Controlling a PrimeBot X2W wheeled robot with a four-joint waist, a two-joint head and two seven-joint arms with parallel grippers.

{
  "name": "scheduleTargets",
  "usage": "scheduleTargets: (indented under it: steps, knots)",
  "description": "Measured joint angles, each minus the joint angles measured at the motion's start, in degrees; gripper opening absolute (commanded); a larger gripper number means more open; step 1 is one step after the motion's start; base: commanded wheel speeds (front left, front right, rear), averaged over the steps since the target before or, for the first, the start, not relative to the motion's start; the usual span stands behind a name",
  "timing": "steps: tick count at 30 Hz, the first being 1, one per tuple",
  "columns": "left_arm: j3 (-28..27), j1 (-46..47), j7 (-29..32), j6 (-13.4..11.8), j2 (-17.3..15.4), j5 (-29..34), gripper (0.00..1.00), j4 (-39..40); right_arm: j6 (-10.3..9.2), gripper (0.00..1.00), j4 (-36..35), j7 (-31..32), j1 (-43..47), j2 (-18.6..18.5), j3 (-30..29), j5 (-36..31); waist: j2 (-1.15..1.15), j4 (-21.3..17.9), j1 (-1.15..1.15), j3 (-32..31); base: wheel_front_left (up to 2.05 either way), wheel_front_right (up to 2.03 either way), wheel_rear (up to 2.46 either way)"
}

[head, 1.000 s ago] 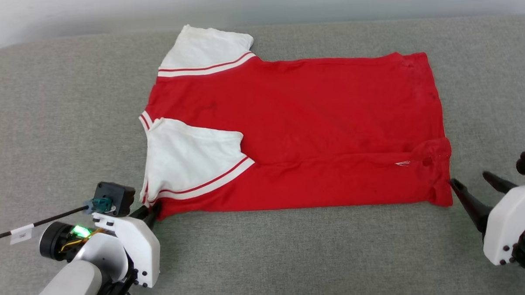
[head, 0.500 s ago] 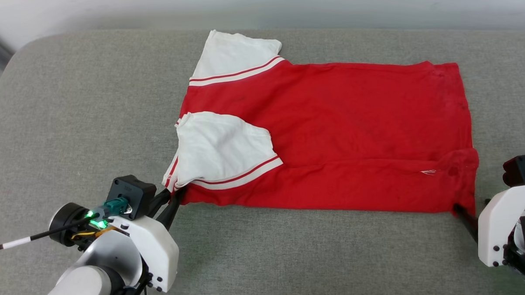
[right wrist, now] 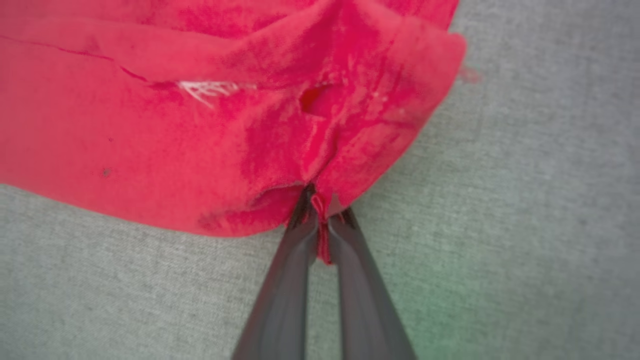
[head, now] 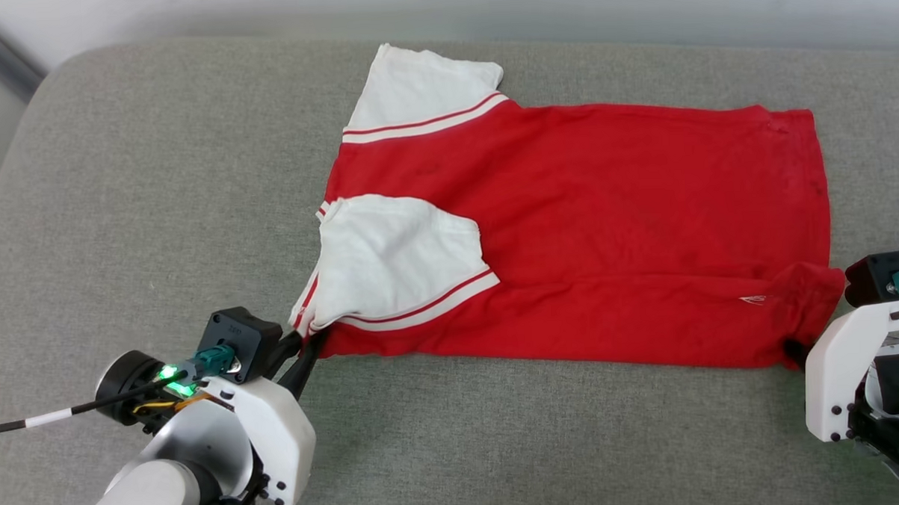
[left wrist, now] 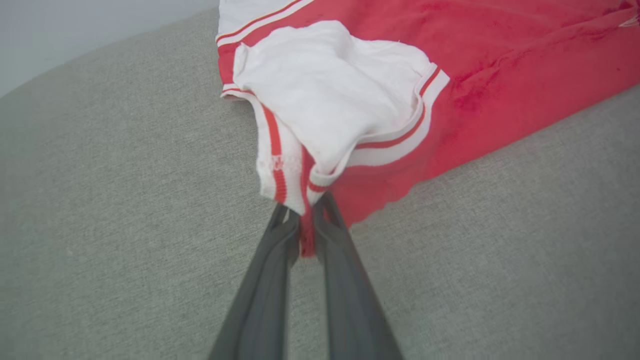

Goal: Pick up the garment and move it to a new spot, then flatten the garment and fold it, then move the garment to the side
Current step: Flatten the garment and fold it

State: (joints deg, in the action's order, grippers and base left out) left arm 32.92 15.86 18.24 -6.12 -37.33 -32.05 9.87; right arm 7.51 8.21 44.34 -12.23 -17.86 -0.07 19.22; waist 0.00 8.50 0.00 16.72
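Left gripper [head: 305,346] nips the shirt [head: 605,224] at its sleeve corner, 7 o'clock; right gripper [head: 794,349] nips the hem corner at 4 o'clock. Resting on the cushion [head: 157,218], the shirt runs 9 to 3 and spreads toward 12 from both grippers, equally near. Wrist views show cloth bunched between closed fingers; the head view gives the whole shirt's lie.

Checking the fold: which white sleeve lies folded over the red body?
The near sleeve, beside the left tool; the far sleeve sticks out flat.
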Motion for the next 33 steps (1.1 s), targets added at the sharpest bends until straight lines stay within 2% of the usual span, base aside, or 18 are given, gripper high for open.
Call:
scheduleTargets:
  steps: [5, 9, 12, 18, 24, 31, 32, 33]
  knots:
    - [0.2, -0.8, 0.0, -0.1, -0.5, -0.2, 0.0, -2.3, 0.02, 0.0, 0.6, 0.2, 0.7, -1.0, -0.1, 1.4, 0.0, -0.4, 0.0, -2.2, 0.0, 0.0, 0.0]
    - [0.9, -2.9, 0.3, -0.2, -0.6, -1.0, 0.0, -3.4, 0.01, 0.0, -0.4, 1.6, 3.3, -4.0, -0.8, 1.5, 0.0, -0.9, 0.0, -4.8, 0.0, 0.0, 0.0]
    - [2.2, -5.5, 1.1, -0.2, -1.3, -1.1, 0.0, -3.9, 0.02, 0.0, -2.6, 3.5, 5.5, -6.4, -1.0, 1.6, 0.0, -1.4, 0.0, -6.8, 0.0, 0.0, 0.0]
    - [3.2, -12.2, 1.6, -1.3, -2.3, -3.4, 0.0, -2.9, 0.03, 0.0, -8.6, 7.9, 12.4, -8.2, -3.6, 3.4, 0.0, -2.7, 0.0, -10.2, 0.0, 0.0, 0.0]
    - [3.5, -18.0, 0.7, -2.5, -3.4, -5.0, 0.0, -2.3, 0.03, 0.0, -13.8, 11.0, 20.4, -5.6, -7.7, 3.9, 0.0, -3.6, 0.0, -11.7, 0.0, 0.0, 0.0]
    - [4.7, -20.0, -0.1, -1.8, -2.3, -6.4, 0.0, -5.1, 0.02, 0.0, -14.2, 10.1, 24.1, -2.3, -8.3, 3.4, 0.0, -4.1, 0.0, -12.3, 0.0, 0.0, 0.0]
    - [4.9, -20.1, -0.3, -1.6, -1.9, -6.7, 0.41, -5.6, 0.02, 0.34, -13.9, 9.7, 24.1, -2.1, -8.2, 3.4, 0.0, -4.2, 0.0, -12.3, 0.0, 0.0, 0.0]
    - [5.1, -20.1, -0.4, -1.4, -1.7, -6.7, 1.0, -5.9, 0.02, 1.0, -13.8, 8.6, 24.1, -1.9, -8.2, 3.3, 0.0, -4.2, 0.0, -12.4, 0.0, 0.0, 0.0]
